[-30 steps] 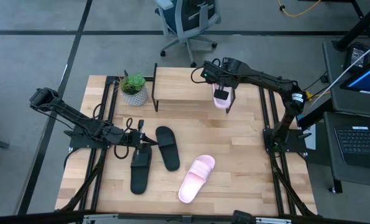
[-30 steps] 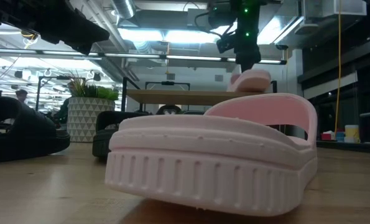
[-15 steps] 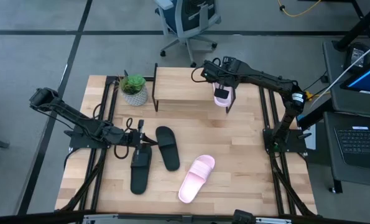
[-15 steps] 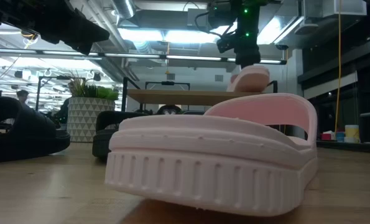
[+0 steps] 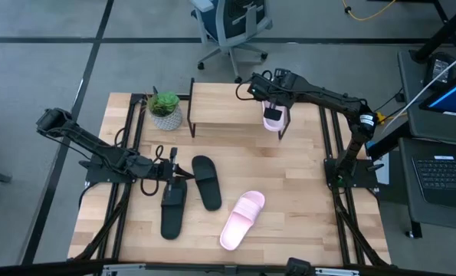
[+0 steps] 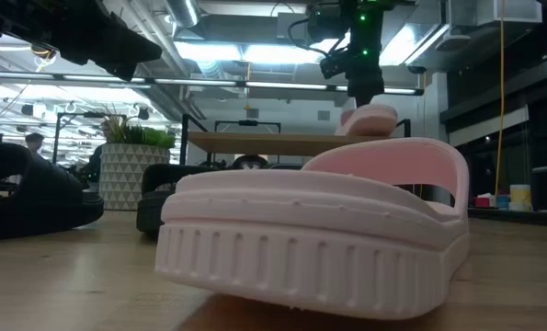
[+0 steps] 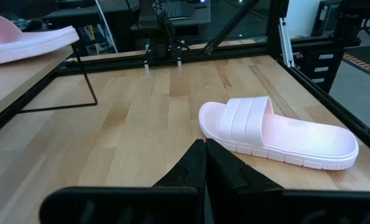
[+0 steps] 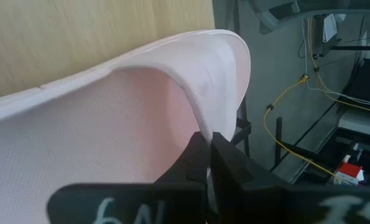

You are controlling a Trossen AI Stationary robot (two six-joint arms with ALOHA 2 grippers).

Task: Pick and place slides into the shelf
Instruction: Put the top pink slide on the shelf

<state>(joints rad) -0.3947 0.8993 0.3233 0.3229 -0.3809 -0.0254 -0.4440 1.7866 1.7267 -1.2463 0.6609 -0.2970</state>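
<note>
Pink slide held at the shelf

One pink slide (image 5: 273,119) is gripped by the right gripper (image 5: 271,112), fingers closed, at the shelf's (image 5: 224,105) right end. The left gripper (image 5: 168,173) is shut empty over a black slide (image 5: 172,208) well before the shelf.

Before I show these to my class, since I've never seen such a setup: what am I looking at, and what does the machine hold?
Two dark robot arms work at a wooden table. One picture looks straight down, one looks level across the tabletop, and two come from cameras on the wrists. The right claw is shut on the strap of a pale pink slide at the right end of the shelf. The left claw, also shut, sits over a black slide, holding nothing that I can see. Another black slide, a second pink slide and a potted plant sit on the table.
</note>
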